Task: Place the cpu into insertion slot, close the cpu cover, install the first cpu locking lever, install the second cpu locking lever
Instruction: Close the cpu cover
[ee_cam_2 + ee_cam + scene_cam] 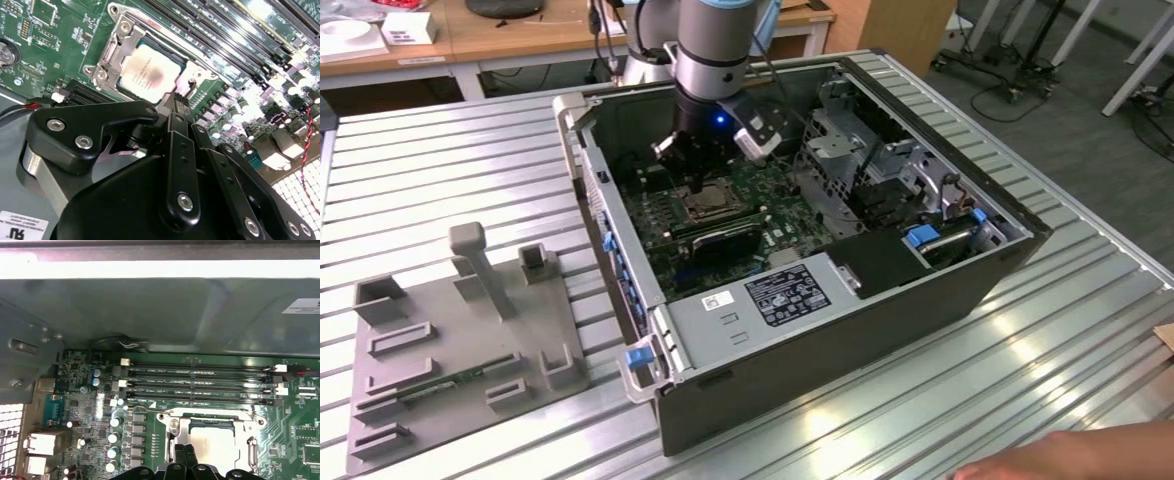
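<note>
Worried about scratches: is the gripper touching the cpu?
Cannot tell. In the second wrist view the gripper overlaps the edge of the cpu; neither contact nor gap shows.

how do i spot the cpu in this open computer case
Inside the open dark computer case, find the green motherboard on its floor. Beside the long black memory slots sits a silvery-rimmed square socket, right by the end effector. The cpu is the flat silvery-grey square in its middle, the only plain metal tile among green board and black parts.
</note>
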Tool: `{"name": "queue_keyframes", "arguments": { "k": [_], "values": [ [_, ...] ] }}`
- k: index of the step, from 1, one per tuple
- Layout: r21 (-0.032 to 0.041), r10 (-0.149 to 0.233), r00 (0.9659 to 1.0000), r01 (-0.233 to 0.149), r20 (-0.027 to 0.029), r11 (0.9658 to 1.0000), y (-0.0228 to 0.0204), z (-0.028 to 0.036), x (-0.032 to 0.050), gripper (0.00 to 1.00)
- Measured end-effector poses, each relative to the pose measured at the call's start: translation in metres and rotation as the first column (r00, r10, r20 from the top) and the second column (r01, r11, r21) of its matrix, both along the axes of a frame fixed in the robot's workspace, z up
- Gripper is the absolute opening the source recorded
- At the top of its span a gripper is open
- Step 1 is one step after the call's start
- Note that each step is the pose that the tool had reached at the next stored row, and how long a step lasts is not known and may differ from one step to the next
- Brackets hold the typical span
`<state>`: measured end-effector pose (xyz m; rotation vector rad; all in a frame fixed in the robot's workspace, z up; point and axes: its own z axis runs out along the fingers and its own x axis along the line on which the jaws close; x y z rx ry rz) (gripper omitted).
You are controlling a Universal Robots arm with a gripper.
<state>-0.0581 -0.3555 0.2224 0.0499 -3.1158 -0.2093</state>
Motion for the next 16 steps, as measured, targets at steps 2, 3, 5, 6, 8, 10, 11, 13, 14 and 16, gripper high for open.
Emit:
{"name": "queue_keyframes", "arguments": {
  "k": [2,3,5,6,8,10,11,13,14,16],
  "values": [
    [0.0,0.0,1.0,0.0,0.0,1.0,0.0004,-0.0001,0.002,0.1],
    [-0.0003,0.0,1.0,0.0,0.0001,1.0,0.0004,-0.0002,0.0024,0.1],
    [-0.0062,0.0,1.0,0.0,0.0015,1.0,0.0005,-0.0002,0.0025,0.1],
    [-0.0117,0.0,1.0,0.0,0.0049,0.9999,0.0005,-0.0001,0.0025,0.1],
    [-0.0192,0.0,1.0,0.0,0.0098,0.9998,0.0005,-0.0002,0.0025,0.1],
    [-0.0212,0.0,0.9999,0.0,0.0117,0.9998,0.0004,-0.0002,0.0025,0.1],
    [-0.025,0.0,0.9999,0.0,0.013,0.9997,0.0005,-0.0001,0.0025,0.1],
    [-0.0386,0.0,0.9998,0.0,0.0187,0.9993,0.0005,-0.0002,0.0025,0.1],
    [-0.0436,0.0,0.9998,0.001,0.0219,0.999,0.0005,-0.0002,0.0025,0.1],
    [-0.0456,0.0,0.9996,0.001,0.0265,0.999,0.0004,-0.0003,0.0024,0.1]
  ]
}}
